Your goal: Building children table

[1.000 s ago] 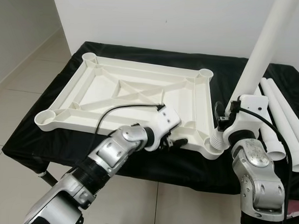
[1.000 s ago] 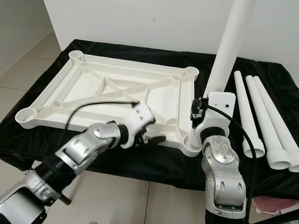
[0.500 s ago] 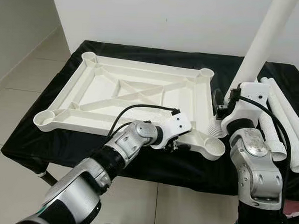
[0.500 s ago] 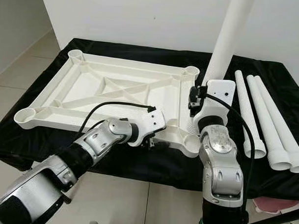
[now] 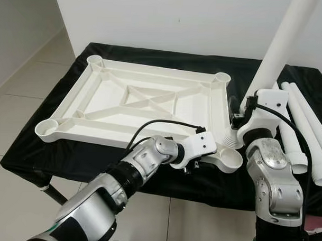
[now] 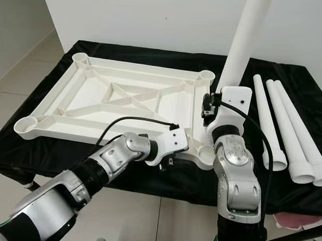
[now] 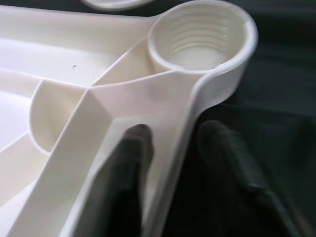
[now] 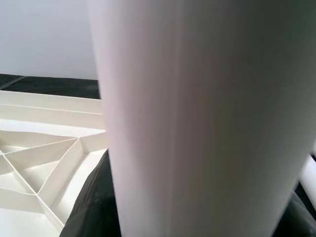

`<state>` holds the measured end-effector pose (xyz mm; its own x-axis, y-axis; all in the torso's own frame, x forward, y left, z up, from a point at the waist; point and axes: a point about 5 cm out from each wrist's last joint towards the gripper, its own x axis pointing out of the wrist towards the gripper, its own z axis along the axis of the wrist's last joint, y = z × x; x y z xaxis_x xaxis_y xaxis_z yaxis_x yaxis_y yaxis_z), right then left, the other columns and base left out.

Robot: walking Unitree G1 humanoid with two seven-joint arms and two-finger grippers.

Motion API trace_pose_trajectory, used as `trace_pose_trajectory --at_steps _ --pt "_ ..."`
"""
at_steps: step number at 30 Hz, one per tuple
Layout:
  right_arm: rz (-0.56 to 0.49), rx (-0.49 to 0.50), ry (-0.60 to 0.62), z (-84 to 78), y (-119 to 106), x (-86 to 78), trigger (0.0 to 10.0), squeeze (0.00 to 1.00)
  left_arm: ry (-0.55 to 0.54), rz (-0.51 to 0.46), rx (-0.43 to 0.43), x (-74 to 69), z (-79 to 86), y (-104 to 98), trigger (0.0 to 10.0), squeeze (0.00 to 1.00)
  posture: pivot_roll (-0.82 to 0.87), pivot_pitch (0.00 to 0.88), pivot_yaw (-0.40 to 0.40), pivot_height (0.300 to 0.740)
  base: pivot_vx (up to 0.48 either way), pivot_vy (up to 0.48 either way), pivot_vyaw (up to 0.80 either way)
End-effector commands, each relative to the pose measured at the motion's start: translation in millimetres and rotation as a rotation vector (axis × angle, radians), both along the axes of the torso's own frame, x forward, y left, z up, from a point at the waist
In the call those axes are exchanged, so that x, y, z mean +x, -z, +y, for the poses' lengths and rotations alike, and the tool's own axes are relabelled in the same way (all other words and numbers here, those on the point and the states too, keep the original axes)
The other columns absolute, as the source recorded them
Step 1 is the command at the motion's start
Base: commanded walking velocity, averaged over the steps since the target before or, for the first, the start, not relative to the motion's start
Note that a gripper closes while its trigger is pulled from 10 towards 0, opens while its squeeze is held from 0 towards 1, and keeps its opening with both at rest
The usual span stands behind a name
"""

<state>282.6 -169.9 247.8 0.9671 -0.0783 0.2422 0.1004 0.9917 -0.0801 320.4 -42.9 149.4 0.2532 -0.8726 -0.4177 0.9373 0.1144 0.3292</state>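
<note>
While no brand, label or writing can be read anywhere, plenty else to note, going left to right. Upturned white tabletop (image 5: pixel 135 101) lying ribs-up on a black cloth (image 5: pixel 28 147), with round leg sockets at its corners. At the tabletop's 5 o'clock corner, left gripper (image 7: pixel 173 163) open around the near rim wall just short of the empty socket (image 7: pixel 200 37): one black finger (image 7: pixel 131 163) inside the rim, the other outside over the cloth (rim wall loose between them). At about 3 o'clock from that socket, right gripper (image 5: pixel 239 119) closed around a long white leg (image 5: pixel 277 48), held nearly upright and leaning slightly toward 1 o'clock, its ribbed lower end (image 5: pixel 233 139) just above and beside the socket, not seated in it. Farther toward 3 o'clock, three more white legs (image 6: pixel 287 130) lying side by side on the cloth, well apart from both grippers.
</note>
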Motion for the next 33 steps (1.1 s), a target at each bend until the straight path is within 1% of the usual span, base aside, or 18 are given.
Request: trace_pose_trajectory --at_steps 1,3,6,9,13,14,15,16,17,18,22,24,25,26,28,29,31,33 --pt "-0.013 0.002 0.001 0.1 -1 -0.8 10.0 0.0 -0.023 0.01 0.045 1.3 4.3 11 0.0 0.0 -0.1 0.127 0.034 0.74 0.0 0.0 0.0" --pt "-0.016 0.004 0.0 0.4 -1 -1.1 10.0 0.0 -0.044 0.004 0.046 6.3 8.4 11 0.0 0.0 -0.09 0.127 0.034 0.74 0.0 0.0 0.0" --pt "-0.017 0.004 -0.002 1.0 -1 -1.3 10.0 0.0 -0.027 -0.007 0.039 9.3 14.3 6 0.0 0.0 -0.09 0.127 0.033 0.74 0.0 0.0 0.0" --pt "-0.02 0.005 -0.006 1.7 -2 -0.9 10.0 0.0 0.026 -0.041 0.058 12.3 26.1 0 0.0 0.0 -0.09 0.126 0.031 0.74 0.0 0.0 0.0" --pt "-0.02 0.005 -0.009 1.9 -3 -0.7 10.0 0.0 0.045 -0.053 0.071 13.2 30.3 0 0.0 0.0 -0.08 0.127 0.029 0.74 0.0 0.0 0.0" --pt "-0.02 0.005 -0.014 2.4 -2 -0.5 10.0 0.0 0.104 -0.073 0.098 12.8 38.9 -2 2.6 0.0 -0.08 0.128 0.027 0.74 0.0 0.0 0.0" --pt "-0.02 0.005 -0.014 2.4 -2 -0.5 10.0 0.0 0.104 -0.073 0.098 12.8 38.9 -2 2.6 0.0 -0.08 0.128 0.027 0.74 0.0 0.0 0.0" --pt "-0.018 0.006 -0.02 3.4 -2 -0.3 10.0 0.0 0.164 -0.09 0.129 12.5 47.6 -4 10.0 0.0 -0.08 0.128 0.024 0.74 0.0 0.0 0.0" --pt "-0.014 0.008 -0.028 5.3 -1 -0.1 10.0 0.0 0.22 -0.118 0.158 12.0 56.1 -6 10.0 0.0 -0.07 0.129 0.022 0.74 0.0 0.0 0.0" --pt "-0.01 0.012 -0.038 8.0 1 0.2 10.0 0.0 0.242 -0.143 0.169 13.4 61.2 -9 10.0 0.0 -0.07 0.129 0.02 0.74 0.0 0.0 0.0" --pt "-0.004 0.018 -0.053 12.8 3 0.8 10.0 0.0 0.238 -0.197 0.173 16.6 64.1 -11 10.0 0.0 -0.07 0.128 0.019 0.74 0.0 0.0 0.0" --pt "0.001 0.031 -0.073 19.0 6 1.0 10.0 0.0 0.194 -0.25 0.157 19.9 61.3 -10 10.0 0.0 -0.07 0.126 0.018 0.74 0.0 0.0 0.0" --pt "0.001 0.031 -0.073 19.0 6 1.0 10.0 0.0 0.194 -0.25 0.157 19.9 61.3 -10 10.0 0.0 -0.07 0.126 0.018 0.74 0.0 0.0 0.0" --pt "0.004 0.04 -0.086 22.9 8 0.8 10.0 0.0 0.174 -0.253 0.128 19.5 57.3 -10 10.0 0.0 -0.07 0.125 0.017 0.74 0.0 0.0 0.0" --pt "0.004 0.04 -0.086 22.9 8 0.8 10.0 0.0 0.174 -0.253 0.128 19.5 57.3 -10 10.0 0.0 -0.07 0.125 0.017 0.74 0.0 0.0 0.0" --pt "0.01 0.047 -0.104 27.4 11 0.1 10.0 0.0 0.155 -0.249 0.105 18.8 53.0 -9 10.0 0.0 -0.07 0.126 0.016 0.74 0.0 0.0 0.0" --pt "0.01 0.047 -0.104 27.4 11 0.1 10.0 0.0 0.155 -0.249 0.105 18.8 53.0 -9 10.0 0.0 -0.07 0.126 0.016 0.74 0.0 0.0 0.0" --pt "0.027 0.055 -0.149 36.6 19 -3.7 10.0 0.0 0.139 -0.225 0.069 15.7 45.9 -7 10.0 0.0 -0.08 0.125 0.016 0.74 0.0 0.0 0.0"
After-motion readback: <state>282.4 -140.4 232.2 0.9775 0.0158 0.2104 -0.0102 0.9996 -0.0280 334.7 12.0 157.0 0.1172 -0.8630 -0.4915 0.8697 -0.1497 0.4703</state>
